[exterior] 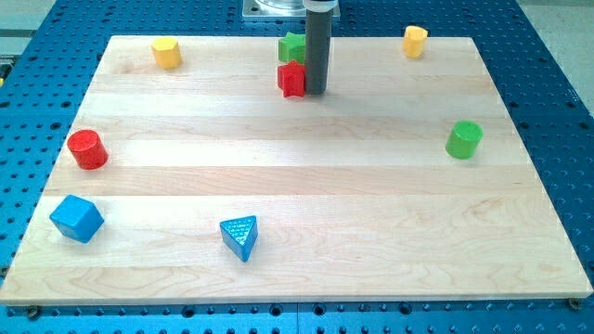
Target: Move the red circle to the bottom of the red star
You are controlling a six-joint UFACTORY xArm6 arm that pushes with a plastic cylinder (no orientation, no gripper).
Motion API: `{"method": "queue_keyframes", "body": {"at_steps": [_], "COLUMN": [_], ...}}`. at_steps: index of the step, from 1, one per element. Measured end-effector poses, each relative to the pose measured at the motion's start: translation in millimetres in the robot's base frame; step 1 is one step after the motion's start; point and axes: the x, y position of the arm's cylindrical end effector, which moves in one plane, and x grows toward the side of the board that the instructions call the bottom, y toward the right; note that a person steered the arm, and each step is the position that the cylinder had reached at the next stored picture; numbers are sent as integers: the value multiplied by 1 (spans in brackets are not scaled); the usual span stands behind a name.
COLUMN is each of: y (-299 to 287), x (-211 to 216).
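- red circle [87, 149] at the view's left, well apart from my tip [316, 91]
- tip touching red star [291, 79], on its right side
- rod hides part of green block [293, 46]; no gripper

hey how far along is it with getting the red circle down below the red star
Nothing looks done yet. The red circle sits near the view's left edge, far from the red star at the view's top centre. My tip rests right beside the red star, on its right, nowhere near the circle. Left to do: travel to the circle, then push it across the board to just below the star.
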Motion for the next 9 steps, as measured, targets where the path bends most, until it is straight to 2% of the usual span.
{"method": "queue_keyframes", "body": {"at_steps": [1, 2, 3, 5, 6, 7, 8, 9], "y": [-8, -57, -146, -299, -321, -257, -165, -234], "x": [51, 125, 165, 181, 135, 93, 88, 90]}}
